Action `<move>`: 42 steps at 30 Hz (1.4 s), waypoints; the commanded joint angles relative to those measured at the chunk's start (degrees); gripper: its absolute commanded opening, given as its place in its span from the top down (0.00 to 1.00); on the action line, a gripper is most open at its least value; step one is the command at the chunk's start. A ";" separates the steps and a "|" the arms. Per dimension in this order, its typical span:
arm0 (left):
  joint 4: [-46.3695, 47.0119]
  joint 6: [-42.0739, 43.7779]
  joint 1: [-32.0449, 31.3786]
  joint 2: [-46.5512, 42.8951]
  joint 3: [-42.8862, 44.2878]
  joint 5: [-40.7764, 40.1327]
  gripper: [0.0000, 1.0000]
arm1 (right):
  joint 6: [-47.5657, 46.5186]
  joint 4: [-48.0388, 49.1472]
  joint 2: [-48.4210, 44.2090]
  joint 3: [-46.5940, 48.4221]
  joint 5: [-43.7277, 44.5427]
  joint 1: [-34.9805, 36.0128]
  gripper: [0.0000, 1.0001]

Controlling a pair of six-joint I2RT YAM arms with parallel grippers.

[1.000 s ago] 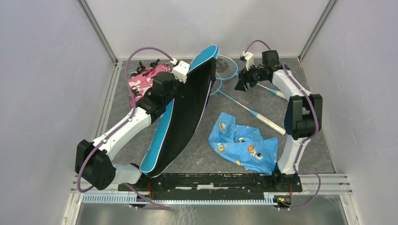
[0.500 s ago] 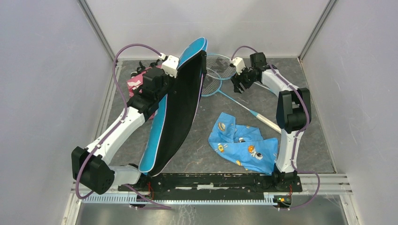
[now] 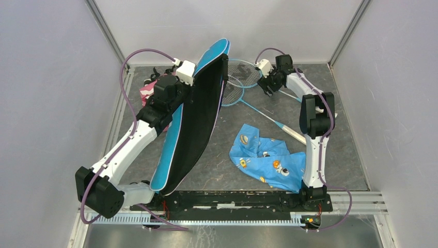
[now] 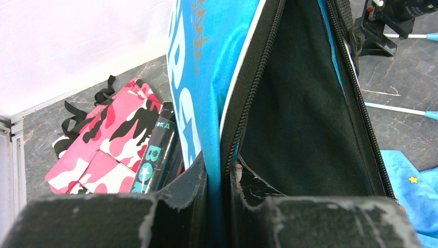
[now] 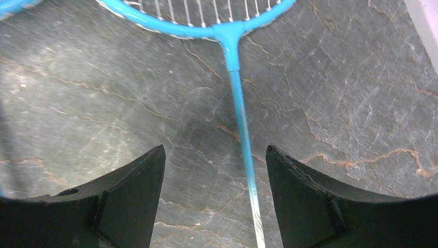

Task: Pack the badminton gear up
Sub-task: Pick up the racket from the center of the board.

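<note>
My left gripper [image 3: 192, 88] is shut on the zipped edge of the blue "SPORT" racquet cover [image 3: 192, 124], holding it up on edge with its black inside facing right; the pinch shows in the left wrist view [image 4: 219, 173]. Two light-blue racquets [image 3: 240, 77] lie at the back of the table. My right gripper [image 3: 268, 89] is open above the far racquet's shaft [image 5: 243, 129], which runs between its fingers [image 5: 134, 186] in the right wrist view. A black tube [image 4: 155, 160] leans beside the cover. No shuttlecocks are in view.
A pink camouflage bag [image 3: 150, 93] lies behind the left arm, and also shows in the left wrist view [image 4: 108, 139]. A blue cartoon-print cloth [image 3: 268, 160] lies crumpled at the front right. White walls close in the grey table [image 3: 341, 155] on three sides.
My left gripper has carried the cover up and to the left. My right gripper has moved back and left, down over the far racquet's shaft.
</note>
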 commanded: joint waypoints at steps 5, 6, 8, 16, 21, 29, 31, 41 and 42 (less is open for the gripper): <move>3.56 0.50 0.38 -1.98 -0.01 1.23 0.98 | -2.07 -1.29 3.97 5.58 0.64 -2.63 0.23; 3.54 0.55 0.36 -1.96 -0.02 1.15 0.98 | -2.24 -1.96 4.31 5.90 -0.22 -3.12 0.23; 3.57 0.72 0.38 -1.97 -0.02 1.11 0.98 | -2.60 -3.07 4.96 6.04 -1.74 -3.90 0.24; 3.48 0.72 0.37 -2.05 -0.11 1.43 0.98 | -2.69 -6.92 6.66 6.46 -7.89 -7.19 0.29; 3.18 0.56 0.37 -2.37 -0.11 1.67 0.98 | -2.69 -9.28 7.62 6.07 -10.55 -9.12 0.36; 2.78 0.65 0.38 -2.67 0.35 1.28 0.98 | -1.70 -10.27 7.24 3.62 -12.75 -10.23 0.50; 2.69 0.75 0.38 -2.51 0.64 0.05 0.98 | -1.05 -9.70 6.40 2.86 -13.01 -10.33 0.53; 1.01 1.44 0.38 -1.84 2.74 -3.96 0.98 | 2.56 -6.34 0.36 -0.26 -13.93 -10.32 0.77; 0.59 1.41 0.38 -1.75 3.05 -3.96 0.98 | 2.72 -6.38 -0.20 -0.44 -14.28 -10.32 0.79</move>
